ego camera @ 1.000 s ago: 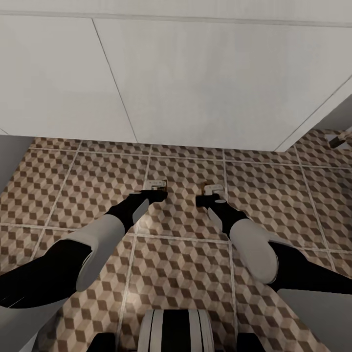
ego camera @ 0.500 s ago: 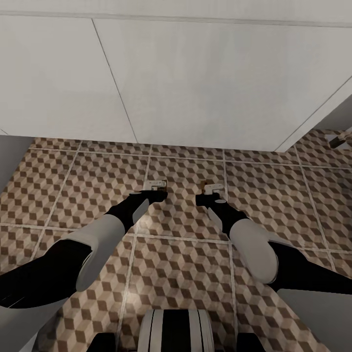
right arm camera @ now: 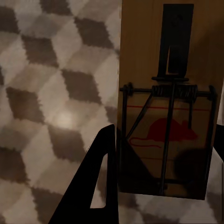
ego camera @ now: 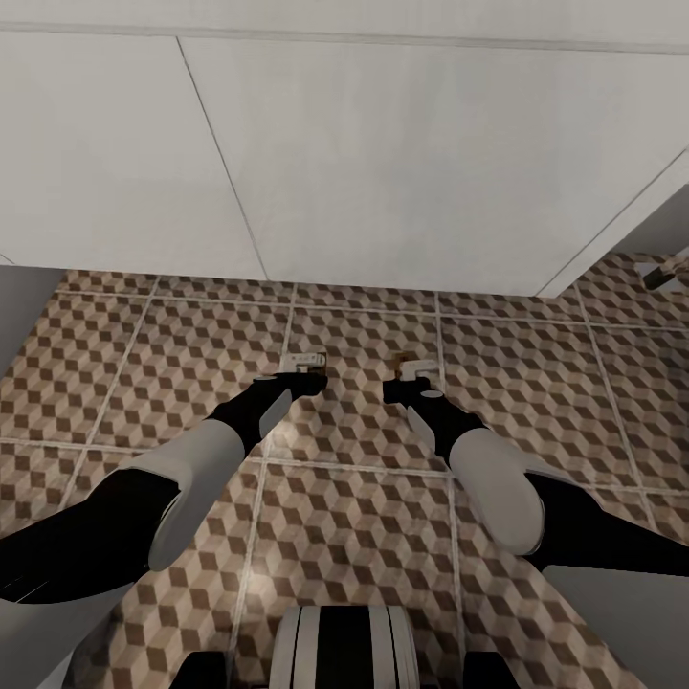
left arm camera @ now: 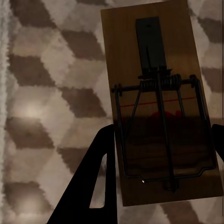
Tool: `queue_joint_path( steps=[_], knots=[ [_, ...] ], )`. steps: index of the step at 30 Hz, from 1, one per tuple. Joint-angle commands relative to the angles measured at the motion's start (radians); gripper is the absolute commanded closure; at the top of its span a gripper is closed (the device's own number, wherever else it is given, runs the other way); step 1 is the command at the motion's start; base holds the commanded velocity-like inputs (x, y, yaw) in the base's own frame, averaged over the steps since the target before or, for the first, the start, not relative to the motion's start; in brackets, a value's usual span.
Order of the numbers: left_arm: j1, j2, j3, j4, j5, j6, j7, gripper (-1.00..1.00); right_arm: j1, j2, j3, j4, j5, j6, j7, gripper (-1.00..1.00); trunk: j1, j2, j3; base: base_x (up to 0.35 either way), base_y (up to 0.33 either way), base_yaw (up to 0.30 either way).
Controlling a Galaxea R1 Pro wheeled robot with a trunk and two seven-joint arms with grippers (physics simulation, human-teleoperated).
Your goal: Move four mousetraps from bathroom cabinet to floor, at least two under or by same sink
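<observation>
Hovering low over the bathroom floor (ego camera: 144, 364), both arms reach forward toward the white cupboard base (ego camera: 383, 163) that rises at the floor's far edge. The left pincer (ego camera: 304, 375) is pinching a mousetrap (ego camera: 304, 361); in the left wrist view the tan board (left arm camera: 158, 102) sits between the dark fingers (left arm camera: 95, 186), spring and bar facing the camera, patterned tile behind it. The right pincer (ego camera: 407, 381) is likewise pinching a second mousetrap (ego camera: 413, 365), seen close in the right wrist view as a board (right arm camera: 168, 98) with a red mouse print, one finger (right arm camera: 100, 177) pressed along its edge. Both traps appear to be held just above the tiles, near the cupboard's foot but not touching it.

The step in hand looks like setting these two down side by side. Risks, as I judge them: letting go from any height could make a thin board bounce or flip and slide away from the cupboard; a tilted board might land on edge; and the two pincers are near each other, so spreading both at once could knock one trap with the other arm. Whether this cupboard carries the sink cannot be told here.
</observation>
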Motion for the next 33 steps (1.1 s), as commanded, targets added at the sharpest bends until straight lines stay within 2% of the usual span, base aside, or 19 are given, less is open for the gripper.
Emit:
queue_joint_path(
  steps=[1,11,25,33],
  knots=[
    [0.0,0.0,-0.004,-0.001,0.005,0.005,0.005,1.0,0.0,0.001,-0.008,-0.001,0.009,0.002,-0.001,1.0,0.0,0.0,0.0,0.0,0.0,-0.109],
    [0.0,0.0,-0.004,-0.001,0.005,0.005,0.005,1.0,0.0,0.001,-0.009,0.0,0.008,0.001,-0.001,1.0,0.0,0.0,0.003,0.0,0.0,-0.149],
    [0.0,0.0,-0.004,-0.001,0.005,0.004,0.005,1.0,0.001,0.001,-0.009,0.0,0.008,-0.001,-0.001,1.0,0.0,0.0,0.003,0.001,0.0,-0.017],
    [0.0,0.0,-0.004,-0.001,0.005,0.003,0.005,1.0,0.003,0.001,-0.009,0.0,0.008,-0.022,-0.001,1.0,0.0,0.0,0.003,0.199,0.0,-0.001]
  ],
)
